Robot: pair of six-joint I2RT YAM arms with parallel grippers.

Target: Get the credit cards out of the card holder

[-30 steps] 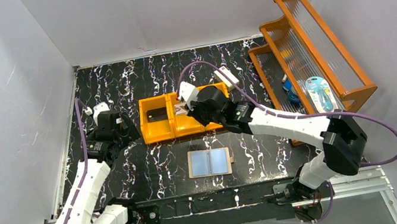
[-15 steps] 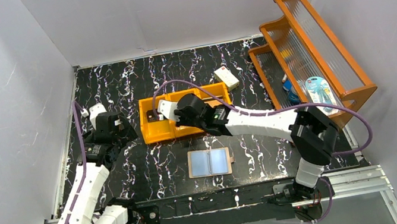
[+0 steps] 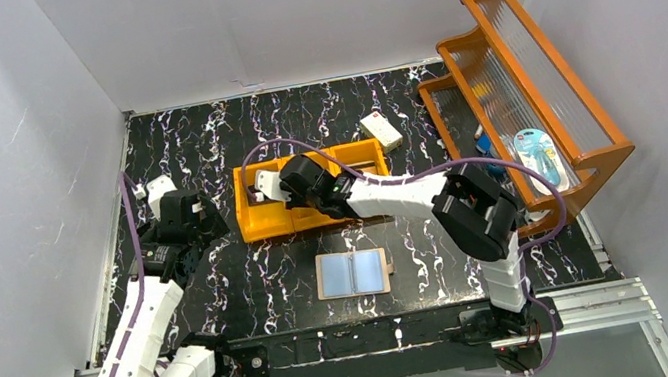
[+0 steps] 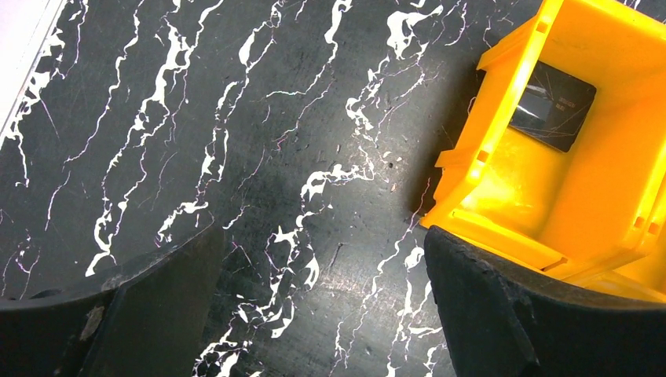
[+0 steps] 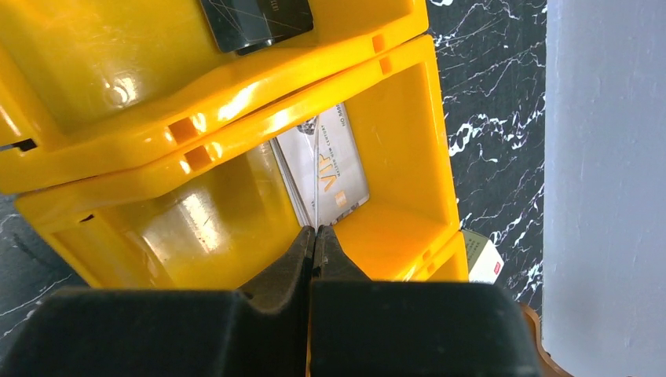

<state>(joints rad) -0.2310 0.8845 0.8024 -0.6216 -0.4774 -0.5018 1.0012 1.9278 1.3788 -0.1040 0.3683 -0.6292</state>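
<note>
Right gripper (image 5: 314,234) fingers pressed together, no gap, tips inside the middle compartment of the orange bin (image 5: 402,145), at the near edge of the silver card (image 5: 326,169); a thin card, seen edge-on, is pinched between the fingers. Black card (image 5: 255,20) lies in the next compartment. Left gripper (image 4: 323,236) wide open, empty, over the marble table (image 4: 157,118) beside the bin. Card holder (image 3: 354,273) lies open on the table, apart from the bin.

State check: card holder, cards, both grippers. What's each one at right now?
card holder, open flat on the table, inside up.
black card, lying in the bin's left-end compartment.
silver card, in the bin's middle compartment.
left gripper, open, empty, beside the bin.
right gripper, shut, a thin card, seen edge-on, in its grip, above the middle compartment.
</note>
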